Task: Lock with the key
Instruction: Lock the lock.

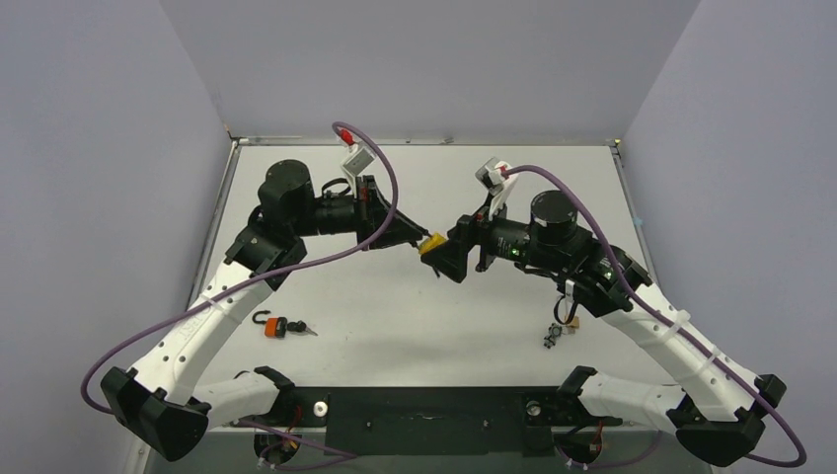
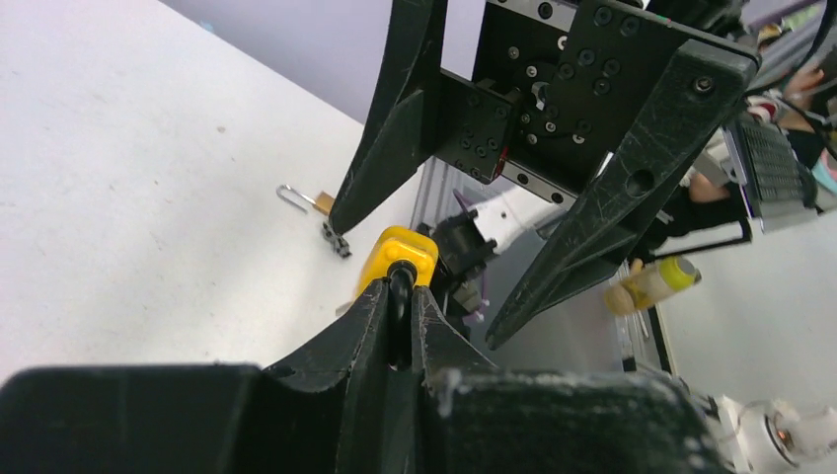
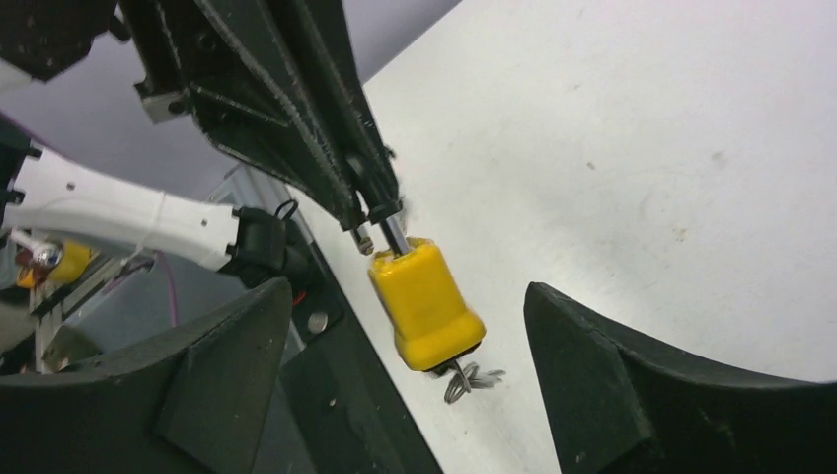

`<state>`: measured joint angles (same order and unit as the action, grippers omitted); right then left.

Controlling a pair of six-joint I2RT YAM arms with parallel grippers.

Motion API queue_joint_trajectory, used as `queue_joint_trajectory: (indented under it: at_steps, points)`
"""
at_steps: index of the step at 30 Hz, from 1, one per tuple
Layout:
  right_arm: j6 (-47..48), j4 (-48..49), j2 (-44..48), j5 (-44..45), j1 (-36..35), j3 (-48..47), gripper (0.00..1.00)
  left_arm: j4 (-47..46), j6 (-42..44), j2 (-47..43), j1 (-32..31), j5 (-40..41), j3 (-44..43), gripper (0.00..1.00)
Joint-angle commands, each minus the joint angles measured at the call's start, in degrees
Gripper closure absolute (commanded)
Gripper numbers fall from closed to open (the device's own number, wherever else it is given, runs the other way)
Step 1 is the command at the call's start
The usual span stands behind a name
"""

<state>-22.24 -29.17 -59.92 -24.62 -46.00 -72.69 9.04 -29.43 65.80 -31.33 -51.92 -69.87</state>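
Two arms meet above the middle of the white worktop (image 1: 395, 316): left jaws clamped tight on the steel shackle (image 3: 393, 232) of the chunky yellow padlock (image 3: 424, 301), right jaws spread wide, flanking its body without touching.

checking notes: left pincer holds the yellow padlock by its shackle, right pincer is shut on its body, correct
No: the right pincer is open, not touching the yellow padlock, per the right wrist view. The left pincer does hold its shackle.

Orange padlock (image 1: 275, 327) with a dark key (image 1: 299, 327) just beside it, lying on the white table (image 1: 395, 326), left side. Brass padlock (image 1: 570, 322) and keys (image 1: 553, 337), right side, close together.
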Motion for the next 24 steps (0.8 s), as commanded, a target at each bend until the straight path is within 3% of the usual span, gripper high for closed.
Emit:
queue_joint_trajectory:
  at_steps: [1,5,11,15,20,24]
  points:
    - [-1.7,11.7,2.5,5.2,3.0,-0.2,0.14,-14.1,-7.1,-3.7,-0.3,8.0,-0.5,1.0]
    - [-3.7,18.8,3.5,1.3,7.0,0.7,0.13,-15.1,-6.6,-5.0,-0.3,14.0,-2.6,1.0]
    - [-10.7,35.8,2.6,-14.0,15.2,1.5,0.17,-17.0,-8.4,-4.9,-0.3,19.8,-6.6,1.0]
    - [-14.3,44.0,-1.6,-20.6,15.9,-1.3,0.2,-18.9,-13.3,-4.2,-0.3,22.8,-9.1,1.0]
    - [-18.4,51.7,-5.2,-23.1,15.8,-4.2,0.23,-20.0,-17.4,-3.4,-0.3,23.9,-12.4,1.0]
    - [-22.0,57.1,-7.9,-24.6,15.3,-6.4,0.32,-19.9,-18.0,-2.8,-0.3,23.6,-14.4,1.0]
